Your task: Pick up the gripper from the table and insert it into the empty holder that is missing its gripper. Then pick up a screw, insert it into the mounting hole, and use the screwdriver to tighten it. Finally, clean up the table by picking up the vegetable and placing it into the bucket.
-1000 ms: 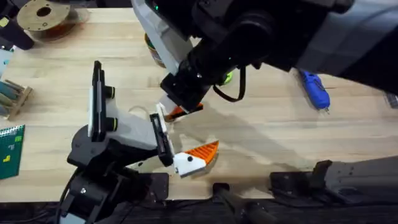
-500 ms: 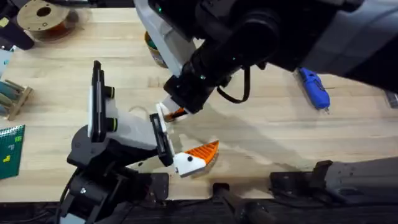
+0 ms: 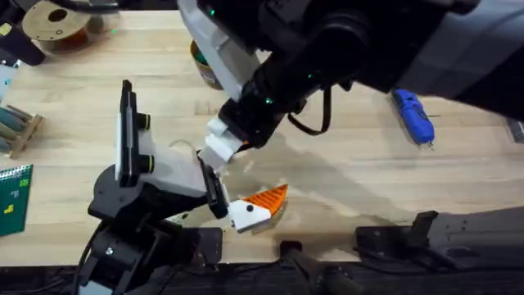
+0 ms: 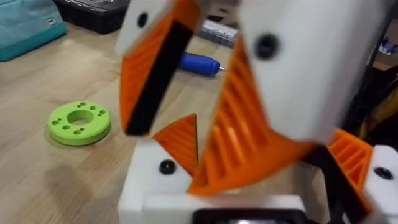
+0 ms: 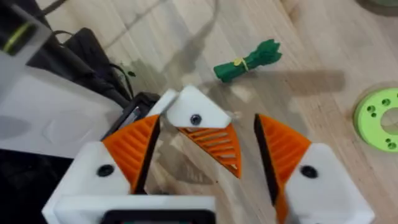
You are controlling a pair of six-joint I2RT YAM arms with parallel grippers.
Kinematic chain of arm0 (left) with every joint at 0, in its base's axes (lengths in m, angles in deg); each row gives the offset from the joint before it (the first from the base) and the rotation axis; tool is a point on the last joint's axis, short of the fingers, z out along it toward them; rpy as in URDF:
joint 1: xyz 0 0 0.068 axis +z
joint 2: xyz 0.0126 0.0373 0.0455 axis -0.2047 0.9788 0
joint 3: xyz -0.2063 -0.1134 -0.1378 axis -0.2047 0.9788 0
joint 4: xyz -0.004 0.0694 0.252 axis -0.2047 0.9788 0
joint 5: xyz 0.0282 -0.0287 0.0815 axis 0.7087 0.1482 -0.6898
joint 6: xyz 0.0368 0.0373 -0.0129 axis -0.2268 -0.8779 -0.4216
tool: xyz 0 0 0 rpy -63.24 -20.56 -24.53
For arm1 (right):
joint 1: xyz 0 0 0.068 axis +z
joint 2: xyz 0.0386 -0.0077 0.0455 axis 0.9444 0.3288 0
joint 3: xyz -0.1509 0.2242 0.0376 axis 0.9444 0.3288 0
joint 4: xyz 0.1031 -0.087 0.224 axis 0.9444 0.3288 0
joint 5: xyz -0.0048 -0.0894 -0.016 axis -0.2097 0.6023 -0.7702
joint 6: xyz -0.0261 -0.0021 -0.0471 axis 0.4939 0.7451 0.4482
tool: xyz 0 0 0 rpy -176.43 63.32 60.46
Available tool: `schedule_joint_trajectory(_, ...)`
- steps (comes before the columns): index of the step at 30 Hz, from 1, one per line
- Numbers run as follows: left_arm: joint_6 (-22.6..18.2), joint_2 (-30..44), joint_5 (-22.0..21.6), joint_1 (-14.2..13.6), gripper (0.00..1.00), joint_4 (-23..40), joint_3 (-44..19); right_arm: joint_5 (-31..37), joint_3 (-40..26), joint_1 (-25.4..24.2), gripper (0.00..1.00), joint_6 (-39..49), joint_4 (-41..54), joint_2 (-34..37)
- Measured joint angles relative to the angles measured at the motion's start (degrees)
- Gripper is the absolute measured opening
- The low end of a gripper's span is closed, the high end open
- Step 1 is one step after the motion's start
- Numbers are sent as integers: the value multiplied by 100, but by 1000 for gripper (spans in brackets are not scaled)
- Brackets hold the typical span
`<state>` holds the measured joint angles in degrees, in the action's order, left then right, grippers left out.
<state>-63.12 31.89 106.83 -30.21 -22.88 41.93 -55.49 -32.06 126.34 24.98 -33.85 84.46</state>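
See right gripper (image 3: 219, 152) reaching across, low over left gripper (image 3: 231, 190). Read right jaws as apart, w/ gaps both sides of orange wedge (image 5: 214, 146) in right wrist view, so straddling, not clamped. Read left jaws as apart too, w/ intact ribbed pad (image 4: 351, 152) well off to one side.

Place orange wedge against empty holder (image 5: 196, 115), the white block w/ mounting hole, touching it. Cannot tell if fully seated.

Find screwdriver (image 3: 413, 116) lying well apart on table (image 3: 98, 106). Find vegetable (image 5: 245, 60) on the wood near lime-green ring (image 5: 379, 118). Glimpse bucket (image 3: 202, 72) partly behind right arm.

Risks, as judgement:
- Could leave wedge half-in. Cause: letting go before pressing home, nothing pinning it yet, no screw in.
- Could drag wedge out on retreat. Cause: ribbed pads snagging its ribbed face if lifting off-axis.
- Could knock left arm's finger and misalign hole. Cause: tight clearance btwn the two grippers.
- Could lose wedge to table if left arm shifts before screw goes in.

Vs 1.0 s ago, overhead:
- Right gripper now opened and shifted slightly back to the right.
- Orange seen under it then, now hidden beneath its white finger.
- Left arm, intact pad, screwdriver, bucket unchanged.
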Motion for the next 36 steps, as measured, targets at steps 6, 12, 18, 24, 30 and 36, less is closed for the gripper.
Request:
schedule_joint_trajectory(6,-4,0,4,-1,987,-1,0,-44,0,-112,925,-43,122,-198)
schedule_joint_trajectory(12,-4,0,4,-1,987,-2,0,-102,0,-572,925,-61,563,-744)
schedule_joint_trajectory(18,-7,-2,4,-1,987,-2,0,-597,158,-1225,926,-57,962,-1307)
schedule_joint_trajectory(24,-20,0,4,-1,987,-2,0,-928,1038,-1690,926,-55,974,-2480)
schedule_joint_trajectory(30,-22,0,3,-1,978,-2,0,-1291,1588,-1719,926,-55,994,-3742)
schedule_joint_trajectory(36,-31,0,-157,-1,623,-15,0,-1760,1670,-1719,927,-55,1230,-4171)
